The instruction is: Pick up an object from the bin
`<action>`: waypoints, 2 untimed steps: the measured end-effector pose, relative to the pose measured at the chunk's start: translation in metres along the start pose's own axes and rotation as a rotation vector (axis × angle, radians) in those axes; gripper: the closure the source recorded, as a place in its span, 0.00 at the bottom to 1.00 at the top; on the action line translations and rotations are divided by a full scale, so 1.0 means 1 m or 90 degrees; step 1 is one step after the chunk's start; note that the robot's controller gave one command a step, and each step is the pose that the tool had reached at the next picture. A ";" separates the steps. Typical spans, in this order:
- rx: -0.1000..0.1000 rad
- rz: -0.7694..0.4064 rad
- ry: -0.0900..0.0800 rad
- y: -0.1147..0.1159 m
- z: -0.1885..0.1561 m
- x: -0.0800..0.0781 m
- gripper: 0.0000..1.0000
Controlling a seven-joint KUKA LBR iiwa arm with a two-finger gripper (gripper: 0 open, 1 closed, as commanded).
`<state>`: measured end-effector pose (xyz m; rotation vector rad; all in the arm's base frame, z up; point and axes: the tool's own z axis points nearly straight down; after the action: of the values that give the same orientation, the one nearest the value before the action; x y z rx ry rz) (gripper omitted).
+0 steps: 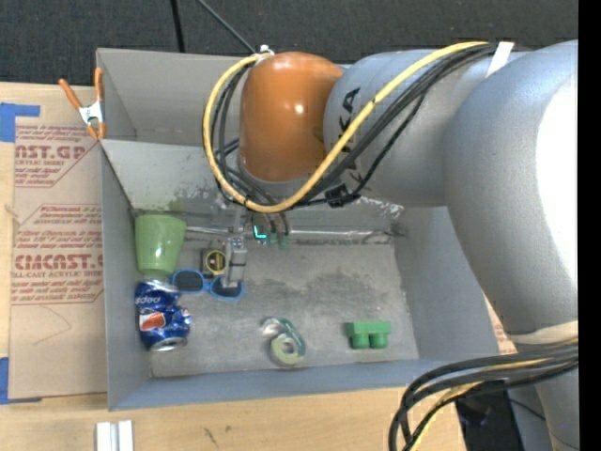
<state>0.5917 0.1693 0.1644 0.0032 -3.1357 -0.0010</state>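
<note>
Grey bin [338, 285], sparse floor. Gripper [236, 256] low over small blue plastic piece [214, 284], left-centre of frame; can't tell whether it's spread or closed. Piece looks light, stiff, slick. I'd pinch across its narrow edge.

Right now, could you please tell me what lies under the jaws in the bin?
A small blue thing lies at the tip of the jaws, beside a blue-rimmed dark oval piece. The jaws cover its upper part, so its full shape cannot be told.
</note>
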 end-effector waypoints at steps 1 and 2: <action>0.001 -0.149 -0.003 -0.020 0.096 0.000 0.00; 0.000 -0.149 -0.005 -0.019 0.093 -0.001 1.00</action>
<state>0.5923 0.1502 0.0714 0.3702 -3.1221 -0.0029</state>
